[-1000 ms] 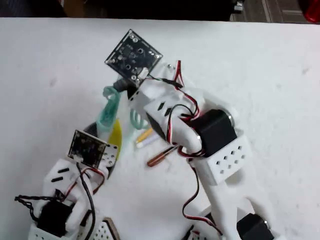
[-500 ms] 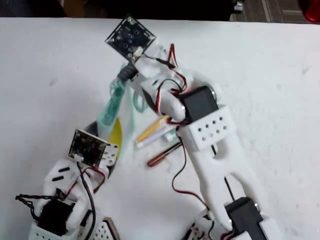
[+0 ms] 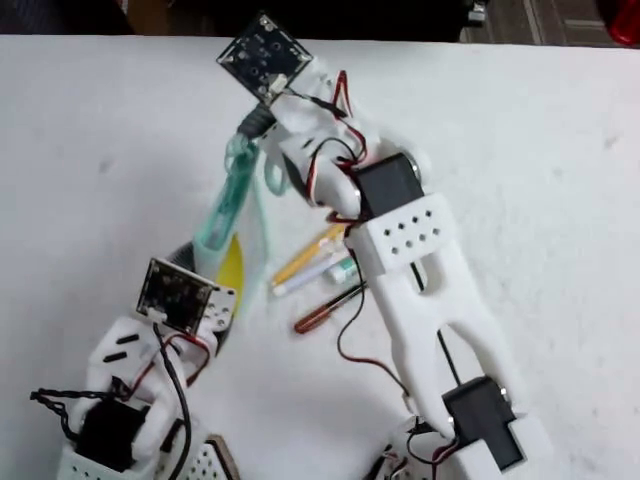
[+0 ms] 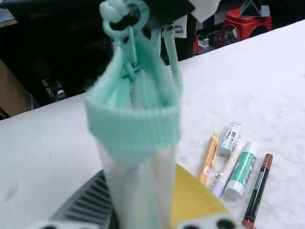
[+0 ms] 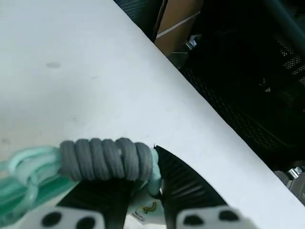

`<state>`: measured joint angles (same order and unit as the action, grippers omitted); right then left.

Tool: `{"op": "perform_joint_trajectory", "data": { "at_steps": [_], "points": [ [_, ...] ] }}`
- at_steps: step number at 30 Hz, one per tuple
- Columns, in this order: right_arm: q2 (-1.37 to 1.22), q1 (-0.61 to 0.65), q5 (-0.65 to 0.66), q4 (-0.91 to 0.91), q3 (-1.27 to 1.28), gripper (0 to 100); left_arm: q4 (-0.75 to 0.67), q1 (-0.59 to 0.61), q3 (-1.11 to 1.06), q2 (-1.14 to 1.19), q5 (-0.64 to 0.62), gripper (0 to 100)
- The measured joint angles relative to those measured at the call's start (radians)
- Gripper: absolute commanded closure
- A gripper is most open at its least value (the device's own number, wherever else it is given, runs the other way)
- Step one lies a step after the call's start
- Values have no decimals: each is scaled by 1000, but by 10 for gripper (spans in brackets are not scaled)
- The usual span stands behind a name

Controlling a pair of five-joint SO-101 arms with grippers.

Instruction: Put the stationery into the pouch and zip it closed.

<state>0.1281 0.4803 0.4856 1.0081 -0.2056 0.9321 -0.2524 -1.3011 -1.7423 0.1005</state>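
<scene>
Mint-green soft fabric pouch judged limp, light; left gripper clamps its lower end; right gripper pinches grey cord-wrapped zip pull, likely the firmest hold.

One pouch. One orange pen, one white pen, one brown pen. One glue stick, one eraser.

A white table is carrying a loose cluster of stationery. An orange pencil, a white pen, a green-and-white tube and a brown pen are lying side by side, and a little green packet is sitting just beyond them.
</scene>
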Motion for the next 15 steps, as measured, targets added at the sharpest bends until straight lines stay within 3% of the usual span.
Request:
{"op": "perform_joint_trajectory", "data": {
  "at_steps": [15],
  "points": [
    [-54,-72,-46,-89,0,981,-2,-3,-8,-2,0,979]
  ]
}}
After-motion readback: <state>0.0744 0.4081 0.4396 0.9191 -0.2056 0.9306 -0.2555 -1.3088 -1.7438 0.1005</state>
